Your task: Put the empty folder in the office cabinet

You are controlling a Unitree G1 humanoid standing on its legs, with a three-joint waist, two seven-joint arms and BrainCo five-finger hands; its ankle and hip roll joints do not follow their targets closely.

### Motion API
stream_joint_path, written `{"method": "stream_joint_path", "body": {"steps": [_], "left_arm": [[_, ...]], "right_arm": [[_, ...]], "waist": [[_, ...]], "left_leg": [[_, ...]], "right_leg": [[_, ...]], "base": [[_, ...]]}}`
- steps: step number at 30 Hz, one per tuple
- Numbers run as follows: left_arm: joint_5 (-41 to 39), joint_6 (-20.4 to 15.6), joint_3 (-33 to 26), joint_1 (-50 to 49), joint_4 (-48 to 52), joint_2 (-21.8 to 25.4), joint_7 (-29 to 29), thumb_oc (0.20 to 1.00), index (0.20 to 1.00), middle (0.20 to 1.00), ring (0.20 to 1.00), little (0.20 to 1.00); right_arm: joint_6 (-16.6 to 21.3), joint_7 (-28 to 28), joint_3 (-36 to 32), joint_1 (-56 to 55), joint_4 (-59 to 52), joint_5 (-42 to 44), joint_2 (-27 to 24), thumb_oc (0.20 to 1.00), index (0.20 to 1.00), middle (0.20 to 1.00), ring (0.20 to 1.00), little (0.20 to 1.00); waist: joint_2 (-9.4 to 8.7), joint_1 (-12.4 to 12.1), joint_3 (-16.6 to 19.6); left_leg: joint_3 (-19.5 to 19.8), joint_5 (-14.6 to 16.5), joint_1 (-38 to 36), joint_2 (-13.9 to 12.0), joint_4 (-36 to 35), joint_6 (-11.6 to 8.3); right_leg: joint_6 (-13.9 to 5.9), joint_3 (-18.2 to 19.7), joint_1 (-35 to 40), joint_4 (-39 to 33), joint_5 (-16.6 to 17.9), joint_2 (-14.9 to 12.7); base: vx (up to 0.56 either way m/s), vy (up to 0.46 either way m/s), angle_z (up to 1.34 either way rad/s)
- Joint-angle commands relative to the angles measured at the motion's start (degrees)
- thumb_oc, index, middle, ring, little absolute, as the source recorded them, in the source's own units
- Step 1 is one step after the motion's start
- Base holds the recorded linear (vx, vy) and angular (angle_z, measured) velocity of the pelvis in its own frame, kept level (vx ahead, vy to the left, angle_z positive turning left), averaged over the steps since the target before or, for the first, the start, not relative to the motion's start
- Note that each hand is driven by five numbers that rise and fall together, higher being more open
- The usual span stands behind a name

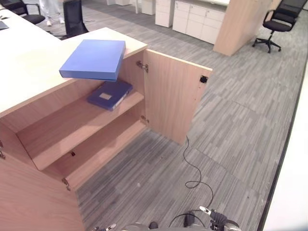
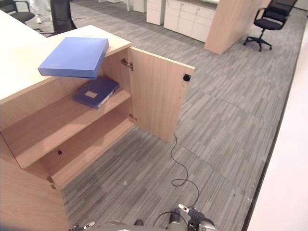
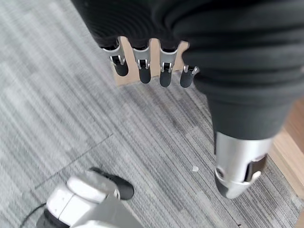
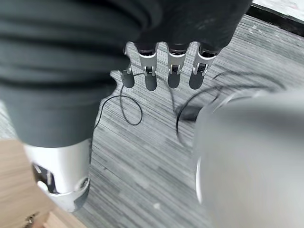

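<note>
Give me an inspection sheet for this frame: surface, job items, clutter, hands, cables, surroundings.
Surface: light wooden cabinet top, bare apart from the folder.
Job items: blue folder lies flat on the top, one corner overhanging the front edge; office cabinet door stands open; darker blue folder lies on the upper shelf; lower shelf bare.
Clutter: nothing seen.
Hands: left hand and right hand hang over the carpet, fingers relaxed, holding nothing.
Cables: a loose black cable lies on the carpet by the open cabinet door.
Surroundings: grey carpet, office chairs, white drawer units, a person's legs far back.
</note>
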State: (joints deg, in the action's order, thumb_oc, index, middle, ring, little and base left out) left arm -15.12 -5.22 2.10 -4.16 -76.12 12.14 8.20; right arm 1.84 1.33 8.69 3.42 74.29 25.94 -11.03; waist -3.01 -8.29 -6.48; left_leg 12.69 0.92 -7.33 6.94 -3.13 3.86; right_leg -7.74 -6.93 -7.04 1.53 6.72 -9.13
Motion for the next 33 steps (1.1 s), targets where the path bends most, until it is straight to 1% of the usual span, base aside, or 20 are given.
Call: {"method": "stream_joint_path", "body": {"steps": [1,5,8,9,10,11,12,13,14,15,16,17,18,19,20,23,24,26,29,33], "left_arm": [[2.3,-1.0,-0.9,2.1,-0.1,2.0,0.1,1.000,1.000,1.000,1.000,1.000],[2.3,-1.0,-0.8,1.6,-0.5,1.4,0.1,1.000,1.000,1.000,1.000,1.000],[1.3,-1.1,-0.4,2.3,-0.2,1.4,0.4,1.000,1.000,1.000,1.000,1.000],[0.9,-1.2,-0.3,2.6,0.1,1.4,0.7,1.000,1.000,1.000,1.000,1.000],[0.2,-1.5,0.0,3.2,0.4,1.2,1.1,1.000,1.000,1.000,1.000,1.000],[-0.1,-1.6,0.4,3.9,0.7,0.9,1.5,1.000,1.000,1.000,1.000,1.000],[-0.1,-1.6,0.4,3.9,0.7,0.9,1.5,1.000,1.000,1.000,1.000,1.000],[-0.1,-1.8,1.4,5.1,1.7,0.5,1.6,1.000,1.000,1.000,1.000,1.000],[0.1,-1.9,1.9,5.5,2.0,0.3,1.7,1.000,1.000,1.000,1.000,1.000],[0.4,-1.8,2.0,5.4,2.6,0.2,1.6,1.000,1.000,1.000,1.000,1.000],[0.4,-1.8,2.0,5.4,2.6,0.2,1.6,1.000,1.000,1.000,1.000,1.000],[1.0,-1.6,2.2,5.3,3.2,0.3,1.3,1.000,1.000,1.000,1.000,1.000],[1.2,-1.6,2.2,5.1,3.5,0.4,1.1,1.000,1.000,1.000,1.000,1.000],[1.4,-1.4,2.1,4.8,3.9,0.4,0.7,1.000,1.000,1.000,1.000,1.000],[1.4,-1.4,2.1,4.8,3.9,0.4,0.7,1.000,1.000,1.000,1.000,1.000],[2.5,-1.1,2.0,3.9,4.2,0.2,-0.1,1.000,1.000,1.000,1.000,1.000],[2.5,-1.1,2.0,3.8,4.2,0.2,-0.1,1.000,1.000,1.000,1.000,1.000],[2.3,-1.1,2.3,4.3,5.0,0.3,-0.1,1.000,1.000,1.000,1.000,1.000],[2.0,-1.0,2.2,3.9,4.9,-0.3,-0.2,1.000,1.000,1.000,1.000,1.000],[1.9,-1.0,1.7,3.8,4.3,-0.3,-0.1,1.000,1.000,1.000,1.000,1.000]], "right_arm": [[0.4,0.5,-0.2,1.0,-0.7,2.7,-1.1,1.000,1.000,1.000,1.000,1.000],[0.8,0.4,0.1,0.2,0.4,2.7,-1.5,1.000,1.000,1.000,1.000,1.000],[1.2,-0.1,0.2,0.5,0.4,3.0,-2.2,1.000,1.000,1.000,1.000,1.000],[1.4,-0.4,0.2,0.6,0.2,3.1,-2.5,1.000,1.000,1.000,1.000,1.000],[1.6,-0.7,0.1,0.7,0.1,2.9,-2.9,1.000,1.000,1.000,1.000,1.000],[1.7,-1.1,-0.2,0.9,0.0,2.8,-3.4,1.000,1.000,1.000,1.000,1.000],[1.7,-1.1,-0.2,0.9,0.0,2.8,-3.4,1.000,1.000,1.000,1.000,1.000],[1.8,-1.9,-0.7,1.1,0.2,2.8,-4.2,1.000,1.000,1.000,1.000,1.000],[2.0,-2.0,-1.1,1.1,0.4,3.1,-4.5,1.000,1.000,1.000,1.000,1.000],[1.8,-2.3,-1.6,0.8,0.6,3.2,-4.6,1.000,1.000,1.000,1.000,1.000],[1.8,-2.3,-1.6,0.8,0.6,3.2,-4.6,1.000,1.000,1.000,1.000,1.000],[1.7,-2.4,-2.2,0.6,0.9,3.4,-4.5,1.000,1.000,1.000,1.000,1.000],[1.8,-2.4,-2.2,0.4,0.8,3.4,-4.3,1.000,1.000,1.000,1.000,1.000],[1.6,-2.5,-2.1,0.5,0.7,2.8,-4.2,1.000,1.000,1.000,1.000,1.000],[1.6,-2.5,-2.0,0.5,0.7,2.8,-4.2,1.000,1.000,1.000,1.000,1.000],[1.6,-2.1,0.1,1.0,-0.4,0.6,-3.3,1.000,1.000,1.000,1.000,1.000],[1.6,-2.1,0.2,1.0,-0.4,0.6,-3.3,1.000,1.000,1.000,1.000,1.000],[1.5,-2.0,1.4,2.2,-1.3,-0.1,-2.7,1.000,1.000,1.000,1.000,1.000],[1.2,-1.4,2.2,3.0,-1.8,-1.9,-2.2,1.000,1.000,1.000,1.000,1.000],[0.8,-0.8,2.6,3.2,-1.7,-2.4,-1.6,1.000,1.000,1.000,1.000,1.000]], "waist": [[0.54,0.7,-2.0],[-0.03,1.1,-0.6],[-0.25,1.5,-0.9],[-0.35,1.6,-1.1],[-0.29,1.6,-1.7],[-0.52,1.7,-2.1],[-0.62,1.9,-1.9],[-0.82,2.1,-2.6],[-0.89,2.5,-2.7],[-0.52,2.5,-2.7],[-0.52,2.5,-2.7],[-0.32,2.7,-2.4],[-0.18,2.6,-2.0],[-0.34,2.2,-1.6],[-0.34,2.2,-1.6],[-0.23,0.5,-0.7],[-0.24,0.5,-0.7],[-0.64,-0.8,-0.8],[0.32,-2.3,0.4],[0.85,-3.4,1.6]], "left_leg": [[0.5,3.8,0.8,-2.8,2.6,-3.23],[2.1,3.6,0.2,-6.4,1.6,-5.25],[3.0,3.1,1.9,-9.4,3.0,-7.31],[2.8,3.0,2.9,-10.2,4.1,-7.84],[1.4,2.9,3.9,-11.0,5.4,-8.26],[-1.6,2.5,5.7,-11.6,6.9,-8.49],[-1.5,2.3,5.9,-11.4,6.9,-8.46],[-11.5,1.2,8.6,-13.2,9.1,-8.30],[-18.1,0.5,9.5,-14.5,9.5,-8.18],[-22.4,1.2,9.4,-15.5,10.1,-8.53],[-22.4,1.2,9.4,-15.5,10.1,-8.54],[-28.8,-0.2,10.4,-15.6,9.6,-8.77],[-30.1,-1.1,10.9,-14.9,8.7,-8.70],[-30.6,-2.3,12.6,-14.1,8.5,-8.79],[-30.6,-2.3,12.6,-14.1,8.5,-8.79],[-30.0,-2.9,11.1,-12.7,4.8,-8.10],[-29.9,-3.0,11.0,-12.7,4.7,-8.10],[-29.4,-4.1,12.1,-12.5,4.2,-8.25],[-28.2,-3.6,9.7,-11.3,-0.5,-7.53],[-27.1,-2.2,7.9,-9.5,-1.5,-6.80]], "right_leg": [[-1.13,2.1,0.7,-3.5,0.4,2.8],[0.25,0.2,3.1,-4.5,-0.9,4.7],[1.50,-2.3,3.6,-3.2,-3.8,6.0],[1.85,-3.3,3.8,-2.6,-4.7,6.0],[2.20,-4.8,4.6,-2.4,-5.7,5.8],[2.44,-6.5,5.3,-2.2,-6.4,5.1],[2.40,-6.6,5.1,-2.2,-6.4,5.0],[2.70,-10.4,7.3,-2.6,-7.4,3.9],[2.48,-13.5,8.7,-3.0,-7.7,3.4],[2.17,-14.7,10.2,-3.6,-8.4,3.6],[2.17,-14.7,10.2,-3.6,-8.4,3.6],[2.34,-17.4,11.3,-4.3,-8.3,3.4],[2.25,-18.9,12.2,-5.1,-8.3,3.5],[2.23,-20.1,13.2,-6.0,-8.1,3.3],[2.23,-20.1,13.2,-6.0,-8.1,3.3],[1.67,-21.6,14.2,-6.4,-8.3,3.7],[1.65,-21.7,14.2,-6.4,-8.3,3.7],[1.31,-22.8,14.3,-6.4,-8.2,2.9],[0.29,-25.3,15.7,-6.2,-8.1,1.5],[-1.09,-25.8,16.2,-6.2,-6.9,-1.0]], "base": [[0.19,-0.300,0.55],[0.17,-0.368,0.61],[0.09,-0.342,0.42],[0.05,-0.314,0.54],[0.02,-0.243,0.56],[0.00,-0.143,0.67],[-0.03,-0.177,0.56],[-0.03,-0.196,0.65],[0.03,-0.244,1.36],[0.04,-0.117,2.07],[0.07,-0.100,1.82],[0.04,-0.076,0.84],[0.09,-0.093,0.12],[0.08,-0.039,0.48],[0.13,-0.010,1.12],[0.12,0.032,0.73],[0.10,0.066,0.12],[0.09,0.105,0.43],[0.17,0.204,0.22],[0.14,0.217,0.30]]}}
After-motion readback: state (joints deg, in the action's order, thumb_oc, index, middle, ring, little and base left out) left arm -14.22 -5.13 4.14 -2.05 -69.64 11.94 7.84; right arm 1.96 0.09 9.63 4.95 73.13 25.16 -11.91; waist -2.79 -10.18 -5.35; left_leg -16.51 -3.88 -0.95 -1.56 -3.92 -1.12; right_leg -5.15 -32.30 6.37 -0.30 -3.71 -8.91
